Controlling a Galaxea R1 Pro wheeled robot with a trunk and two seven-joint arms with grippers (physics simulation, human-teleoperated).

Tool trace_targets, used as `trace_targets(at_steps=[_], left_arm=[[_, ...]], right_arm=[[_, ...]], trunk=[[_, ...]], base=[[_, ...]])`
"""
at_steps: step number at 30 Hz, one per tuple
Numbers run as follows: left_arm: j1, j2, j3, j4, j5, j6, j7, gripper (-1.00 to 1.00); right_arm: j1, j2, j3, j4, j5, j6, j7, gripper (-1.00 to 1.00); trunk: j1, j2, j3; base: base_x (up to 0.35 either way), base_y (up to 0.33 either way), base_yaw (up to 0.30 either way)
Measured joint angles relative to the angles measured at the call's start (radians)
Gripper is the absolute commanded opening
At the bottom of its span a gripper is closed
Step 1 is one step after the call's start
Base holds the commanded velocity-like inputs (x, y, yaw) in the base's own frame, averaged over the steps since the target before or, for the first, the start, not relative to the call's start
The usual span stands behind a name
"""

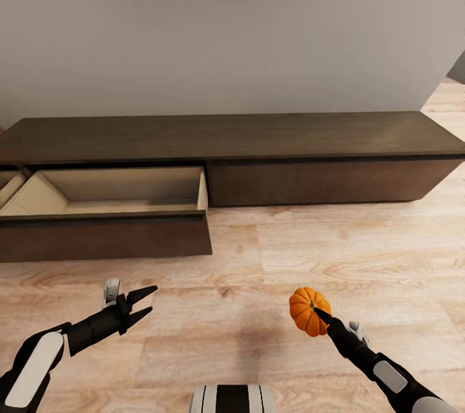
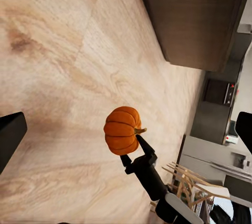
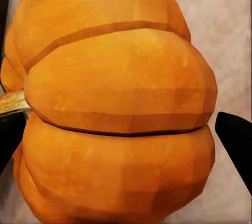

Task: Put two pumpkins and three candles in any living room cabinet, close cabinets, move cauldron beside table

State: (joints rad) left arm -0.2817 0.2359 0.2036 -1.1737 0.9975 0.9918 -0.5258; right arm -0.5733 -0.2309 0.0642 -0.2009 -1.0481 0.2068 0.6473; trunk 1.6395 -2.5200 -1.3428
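- Cabinet [image 1: 271,142]: long, low, against the wall. Its left drawer [image 1: 110,206] is pulled out over the floor [image 1: 310,251], the pale interior showing nothing inside as far as the head view reaches. A second opening shows at the far left edge, cut off by the frame. The right-hand front is shut flush.
- Left claw [image 1: 143,304]: held low over the floor in front of the open drawer, fingers spread, grasping nothing. Likely parked there after serving the drawer, kept free to push it shut later.
- Left wrist view: the fingertips stand wide apart at the frame's edges; between them, the floor and the pumpkin in the other arm's grip.
- Pumpkin [image 1: 309,311]: orange, ribbed, lifted clear of the floor, well right of the open drawer and short of the cabinet. Stem [image 2: 139,130] points up, and the grip runs from top to bottom, one finger over the top by the stem.
- Right claw [image 1: 314,314]: clenched on the pumpkin; in the right wrist view the dark fingertips [image 3: 235,137] flank the orange body [image 3: 118,103] on both sides.
- Judgement: carry step in hand. The pumpkin must next travel left and forward over the drawer's front lip before release; a top-to-bottom hold may let it roll on landing.
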Motion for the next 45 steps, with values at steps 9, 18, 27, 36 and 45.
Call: trace_targets(at_steps=[9, 18, 27, 36, 45], left_arm=[[0.000, 0.000, 0.000, -0.001, 0.000, 0.000, 0.000, 1.00], [0.000, -0.001, 0.000, 0.000, 0.000, 0.000, 0.000, 1.00], [0.000, -0.003, -0.001, 0.001, 0.000, 0.000, 0.000, 1.00], [0.000, -0.003, -0.001, 0.001, 0.000, 0.000, 0.000, 1.00], [0.000, -0.001, 0.000, 0.003, 0.001, 0.000, 0.000, 1.00]], right_arm=[[0.000, 0.000, 0.000, 0.000, 0.001, 0.000, 0.001, -1.00], [0.000, 0.000, 0.000, 0.000, 0.002, -0.003, 0.003, -1.00], [0.000, 0.000, 0.000, 0.000, 0.002, -0.003, 0.003, -1.00], [0.000, 0.000, 0.000, 0.000, 0.002, -0.003, 0.001, -1.00], [0.000, 0.000, 0.000, 0.000, 0.004, -0.005, 0.000, -1.00]], trunk=[[0.000, 0.000, 0.000], [0.000, 0.000, 0.005], [0.000, 0.000, 0.012], [0.000, 0.000, 0.020], [0.000, 0.000, 0.028]], base=[[-0.006, 0.000, 0.000], [0.000, 0.000, 0.173], [0.000, 0.000, 0.241], [-0.061, 0.000, 0.242], [-0.287, 0.047, 0.242]])
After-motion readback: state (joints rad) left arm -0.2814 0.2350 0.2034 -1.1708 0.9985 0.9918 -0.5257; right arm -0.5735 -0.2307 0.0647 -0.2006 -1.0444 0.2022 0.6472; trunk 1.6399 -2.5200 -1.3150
